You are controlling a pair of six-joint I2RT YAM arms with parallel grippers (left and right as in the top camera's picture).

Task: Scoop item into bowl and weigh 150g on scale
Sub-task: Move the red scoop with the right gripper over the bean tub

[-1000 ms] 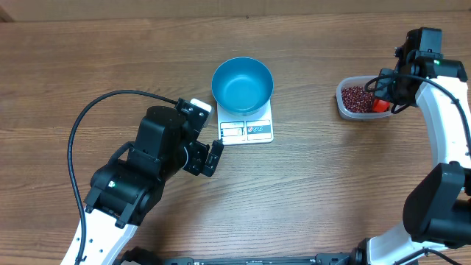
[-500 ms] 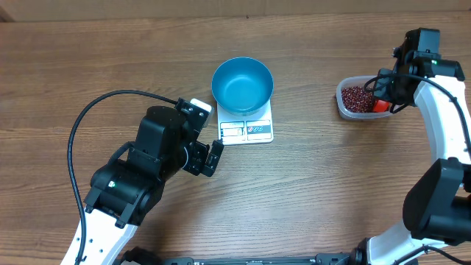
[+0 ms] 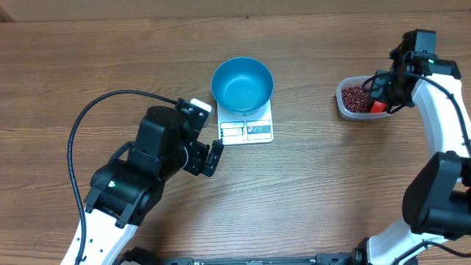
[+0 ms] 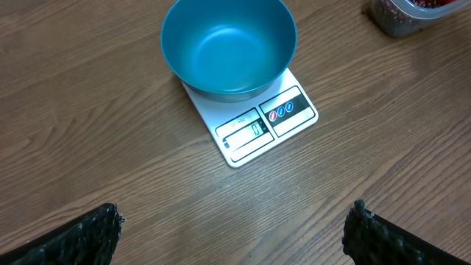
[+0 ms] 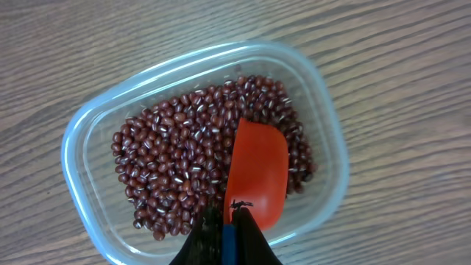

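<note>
With the right gripper (image 5: 224, 221) clamped on an orange-red plastic scoop (image 5: 259, 173) among dark-red beans (image 5: 176, 162) in a clear plastic tub (image 5: 81, 147), any tilt while crossing to the distant round blue bowl (image 3: 242, 82) atop the flat white scale (image 3: 246, 131) would likely scatter them

From where I stand, the left arm (image 3: 140, 177) is mostly chunky black housings, turning to a white link lower down. It has a small white block (image 3: 199, 107) at the wrist and a thick black cable (image 3: 74, 136) looping off it. The left end effector (image 4: 232, 235) has black, rough-textured fingers (image 4: 81, 241). The right arm (image 3: 445, 121) has white links, black joints and thin black wiring.
</note>
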